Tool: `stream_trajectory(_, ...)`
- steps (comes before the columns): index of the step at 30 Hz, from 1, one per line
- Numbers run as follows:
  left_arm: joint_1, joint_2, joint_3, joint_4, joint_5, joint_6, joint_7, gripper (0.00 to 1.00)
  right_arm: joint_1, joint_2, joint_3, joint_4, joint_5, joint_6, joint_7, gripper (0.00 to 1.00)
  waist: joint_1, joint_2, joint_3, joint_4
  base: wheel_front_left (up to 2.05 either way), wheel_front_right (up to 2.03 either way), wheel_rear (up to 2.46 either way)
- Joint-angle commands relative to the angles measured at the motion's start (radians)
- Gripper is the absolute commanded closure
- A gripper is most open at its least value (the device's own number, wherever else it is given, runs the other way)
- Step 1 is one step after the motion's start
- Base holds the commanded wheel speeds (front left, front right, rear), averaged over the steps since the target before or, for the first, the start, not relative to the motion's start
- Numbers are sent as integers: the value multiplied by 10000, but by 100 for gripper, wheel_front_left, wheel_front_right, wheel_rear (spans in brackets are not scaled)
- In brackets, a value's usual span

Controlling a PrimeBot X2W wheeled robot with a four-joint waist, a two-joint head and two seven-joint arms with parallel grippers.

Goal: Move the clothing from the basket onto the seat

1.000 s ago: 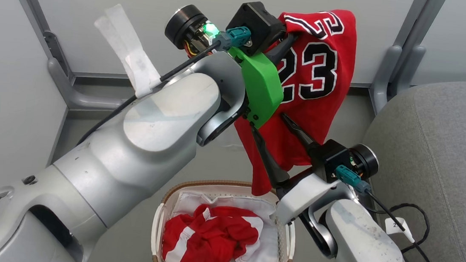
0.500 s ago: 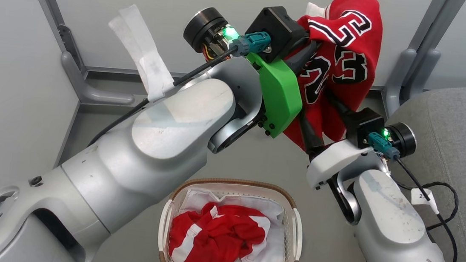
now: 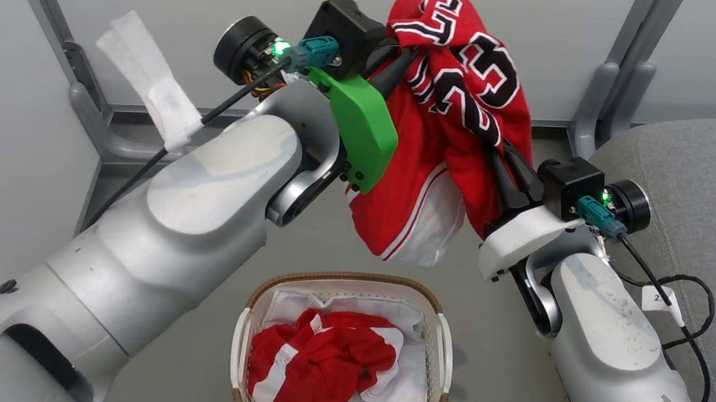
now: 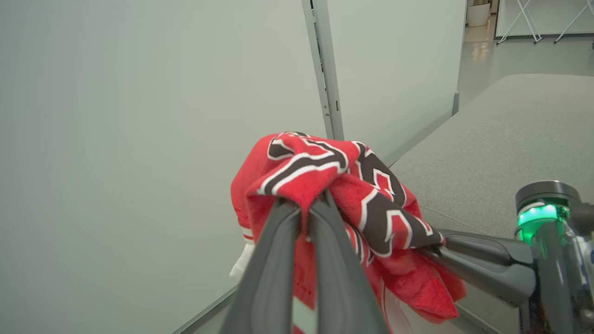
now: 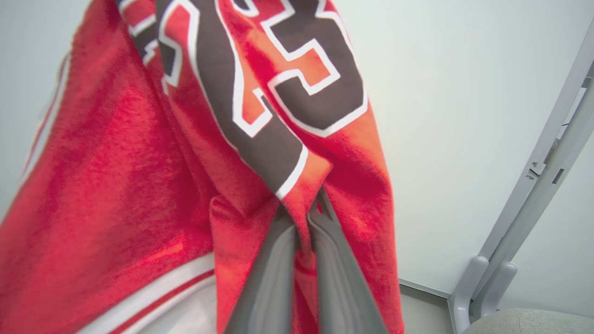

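A red jersey with black white-edged numbers hangs in the air above the basket, held by both grippers. My left gripper is shut on its upper fold, which the left wrist view shows pinched at the fingertips. My right gripper is shut on the jersey's right side, with cloth bunched around its tips. A second red garment with white stripes lies crumpled in the basket on the white liner. The grey seat is at the right.
Pale partition walls stand behind, with grey posts and feet at the left and right. A black cable loops over the seat's edge beside my right forearm. A white tape tag sticks up from the left arm's cable.
My right gripper has closed on the jersey's side after standing open. The jersey now spreads between both grippers, its white-trimmed hem hanging lower. The head camera has shifted a little.
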Motion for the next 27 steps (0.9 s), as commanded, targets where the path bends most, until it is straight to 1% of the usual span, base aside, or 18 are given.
stream_trajectory(1,193,88,43,78,-129,21,-77,100,135,-36,-36,-67,51,-10,-17,100,0,0,6,-71,0,0,0)
stream_trajectory(5,383,272,237,272,-278,24,-374,100,126,-38,-112,-131,37,-10,-17,100,0,0,-7,-173,0,0,0)
stream_trajectory(6,441,294,274,309,-289,6,-485,84,123,-38,-130,-135,38,-10,-17,100,0,0,-8,-189,0,0,0)
stream_trajectory(7,500,326,292,337,-315,-27,-585,45,116,-39,-160,-140,29,-10,-17,100,0,0,-7,-205,0,0,0)
stream_trajectory(8,603,378,314,368,-364,-77,-698,0,108,-39,-202,-140,11,-10,-17,100,0,0,-8,-225,0,0,0)
stream_trajectory(14,1201,775,373,486,-186,-195,-1661,0,40,-38,-670,-129,-411,-10,-17,100,0,0,7,-411,0,0,0)
stream_trajectory(18,1707,988,435,590,-220,-171,-2036,0,29,-44,-1043,-58,-742,-10,-19,100,0,0,68,-636,0,0,0)
stream_trajectory(27,2941,1075,620,188,4,-258,-2425,0,224,-41,-2229,-407,-1454,-10,-19,100,0,0,324,-1315,0,0,0)
